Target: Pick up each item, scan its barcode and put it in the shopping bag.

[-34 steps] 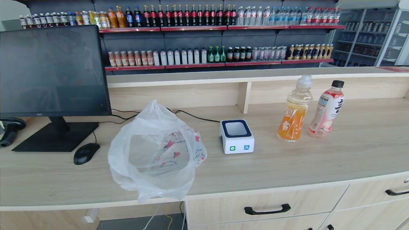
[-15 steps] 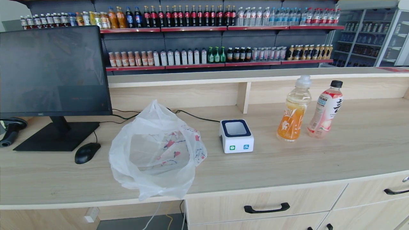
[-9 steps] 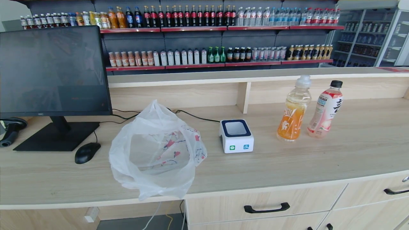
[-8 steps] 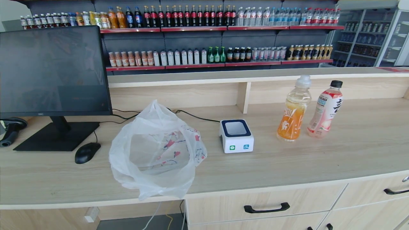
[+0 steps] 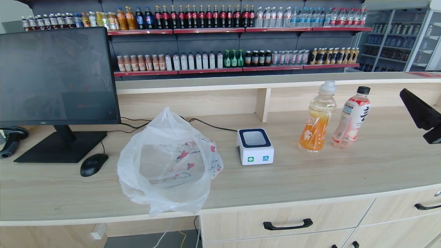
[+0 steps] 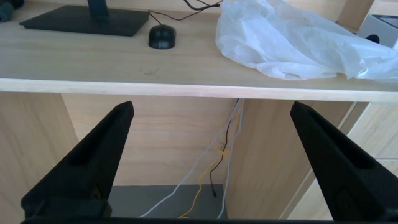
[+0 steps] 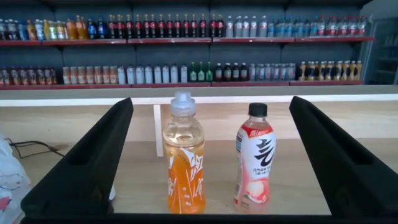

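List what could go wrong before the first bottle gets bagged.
1. The orange bottle and pink bottle stand close together, so the right gripper's open fingers closing on one may topple the other.
2. The bag is limp and sags over the counter's front edge. A bottle dropped in might miss its mouth or drag it off.

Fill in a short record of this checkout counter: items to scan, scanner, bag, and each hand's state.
Items: orange bottle, pink bottle, upright, side by side on counter
Scanner: white scanner, between shopping bag and bottles
Bag: open, at counter's front edge
Right hand: open, empty, facing both bottles
Left hand: open, empty, in front of counter's edge
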Controlling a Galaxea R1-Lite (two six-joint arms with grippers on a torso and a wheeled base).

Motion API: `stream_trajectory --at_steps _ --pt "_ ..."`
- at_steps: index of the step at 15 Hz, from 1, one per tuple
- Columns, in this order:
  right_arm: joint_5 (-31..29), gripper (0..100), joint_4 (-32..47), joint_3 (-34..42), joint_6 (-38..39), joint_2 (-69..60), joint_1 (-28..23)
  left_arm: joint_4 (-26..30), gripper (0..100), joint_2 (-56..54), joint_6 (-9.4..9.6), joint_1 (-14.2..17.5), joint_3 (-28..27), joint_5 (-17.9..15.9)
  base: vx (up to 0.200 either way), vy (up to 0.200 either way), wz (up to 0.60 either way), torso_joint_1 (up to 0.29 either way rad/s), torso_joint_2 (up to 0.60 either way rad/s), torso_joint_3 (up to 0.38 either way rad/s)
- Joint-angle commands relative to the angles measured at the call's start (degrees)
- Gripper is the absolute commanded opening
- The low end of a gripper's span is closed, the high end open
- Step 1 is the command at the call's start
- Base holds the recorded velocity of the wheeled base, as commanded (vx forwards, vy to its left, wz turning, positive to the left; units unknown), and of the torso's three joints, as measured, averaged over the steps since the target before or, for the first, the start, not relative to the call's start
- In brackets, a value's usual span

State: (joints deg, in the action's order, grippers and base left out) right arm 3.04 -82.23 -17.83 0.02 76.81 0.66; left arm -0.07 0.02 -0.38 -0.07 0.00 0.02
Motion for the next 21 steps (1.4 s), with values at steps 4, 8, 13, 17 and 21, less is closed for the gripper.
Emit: stream_trajectory --at_steps 4,8,13,17,21 --pt "0.0 100 -4.5 0.1 0.7 13.4 4.4 0.0 100 0.0 -0.06 0.0 0.0 0.1 0.0 0.0 0.0 0.0 0.0 0.0" --pt "0.0 100 -5.1 -1.7 -1.3 17.4 5.5 0.0 100 0.0 -0.06 0.0 0.0 0.1 0.0 0.0 0.0 0.0 0.0 0.0" --pt "1.1 100 -6.9 2.4 -0.3 24.6 7.3 0.0 100 0.0 -0.06 0.0 0.0 0.0 0.0 0.0 0.0 0.0 0.0 0.0" --pt "3.2 100 -7.8 2.2 0.4 30.5 7.7 0.0 100 0.0 -0.06 0.0 0.0 0.0 0.0 0.0 0.0 0.0 0.0 0.0" --pt "5.6 100 -7.8 -2.3 0.5 36.9 7.3 0.0 100 0.0 0.03 0.0 0.0 0.0 0.0 0.0 0.0 0.0 0.0 0.0"
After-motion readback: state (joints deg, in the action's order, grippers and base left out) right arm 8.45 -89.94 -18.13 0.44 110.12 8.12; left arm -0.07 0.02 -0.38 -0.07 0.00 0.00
